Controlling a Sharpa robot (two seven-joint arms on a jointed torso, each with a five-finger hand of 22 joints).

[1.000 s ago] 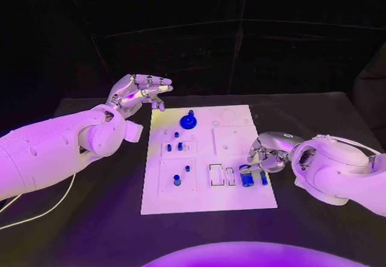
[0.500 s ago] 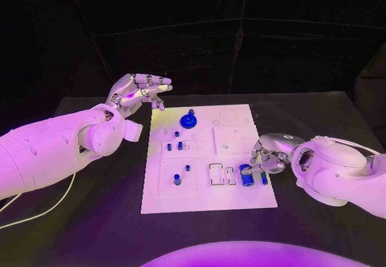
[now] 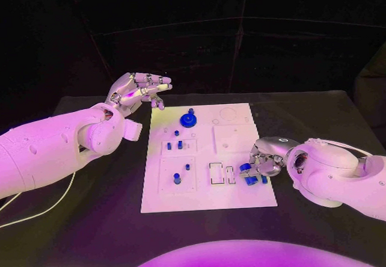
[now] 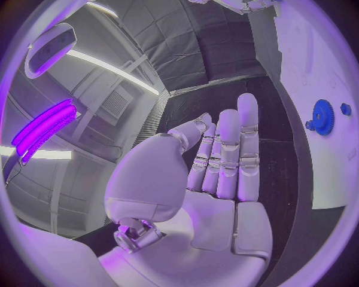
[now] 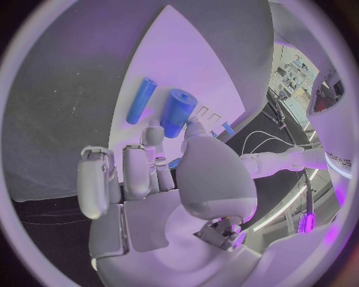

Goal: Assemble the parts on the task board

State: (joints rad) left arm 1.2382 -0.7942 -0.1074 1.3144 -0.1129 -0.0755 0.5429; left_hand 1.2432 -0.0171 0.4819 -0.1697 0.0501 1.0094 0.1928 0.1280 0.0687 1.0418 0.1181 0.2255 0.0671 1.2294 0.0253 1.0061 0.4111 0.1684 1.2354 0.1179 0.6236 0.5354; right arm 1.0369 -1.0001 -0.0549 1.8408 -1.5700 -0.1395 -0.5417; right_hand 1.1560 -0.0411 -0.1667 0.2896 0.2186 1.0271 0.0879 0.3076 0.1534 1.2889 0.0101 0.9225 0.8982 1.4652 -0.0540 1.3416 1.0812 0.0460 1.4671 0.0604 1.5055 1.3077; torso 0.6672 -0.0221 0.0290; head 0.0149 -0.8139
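The task board [image 3: 205,196] is set in the middle of the frame on the table [image 3: 94,235]. At its upper middle a gear [image 3: 188,120] is seated. Small pegs [image 3: 178,145] are stood left of centre. At the lower right, two cylinders [image 3: 246,174] are lain, with the right hand [image 3: 268,159] placed just beside them. The left hand [image 3: 141,90] is held above the board's upper left corner.

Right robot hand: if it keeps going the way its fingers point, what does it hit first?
Most likely the thick blue cylinder lying on the white task board, just ahead of the right robot hand; contact is unclear.
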